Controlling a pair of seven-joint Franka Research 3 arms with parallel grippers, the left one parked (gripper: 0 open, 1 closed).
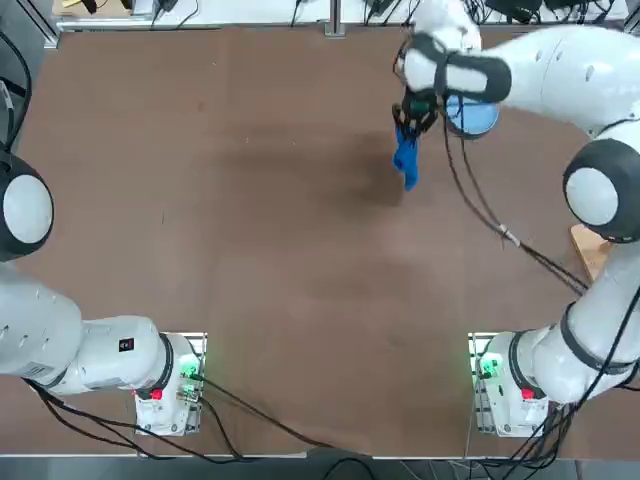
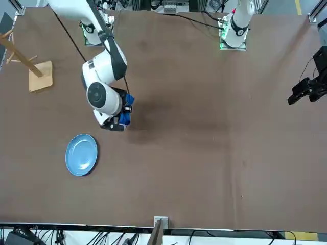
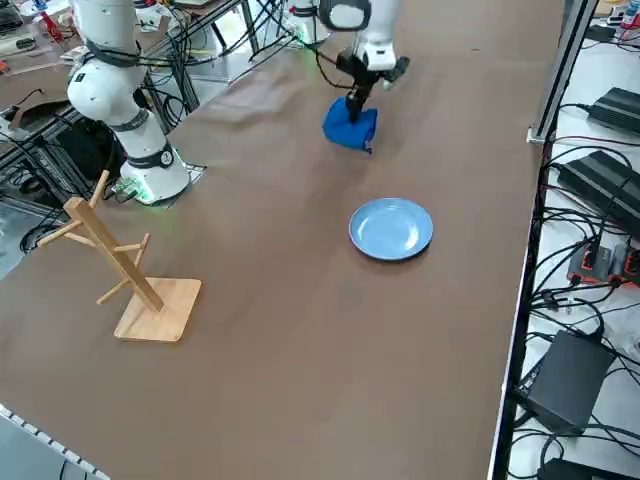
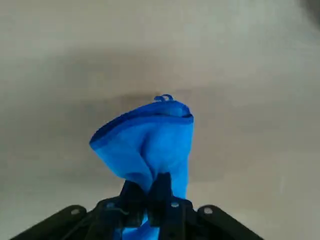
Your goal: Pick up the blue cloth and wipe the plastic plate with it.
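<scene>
Bare brown table (image 3: pixel 300 300), wooden rack (image 3: pixel 125 270) near its edge.

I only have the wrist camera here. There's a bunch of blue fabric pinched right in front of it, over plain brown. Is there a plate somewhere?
Observer: Yes. A plastic plate lies flat on the table, apart from the blue cloth, which hangs bunched from the right gripper, shut on its top.
Operator: Is the cloth off the table?
Observer: The side view shows its lower end close to the surface; I cannot tell whether it touches.
Operator: Anything on the plate?
Observer: No, it looks bare in the front view.
Operator: What else is on the table?
Observer: A wooden rack with pegs on a square base, at the edge, farther from the cloth than the plate is.
</scene>
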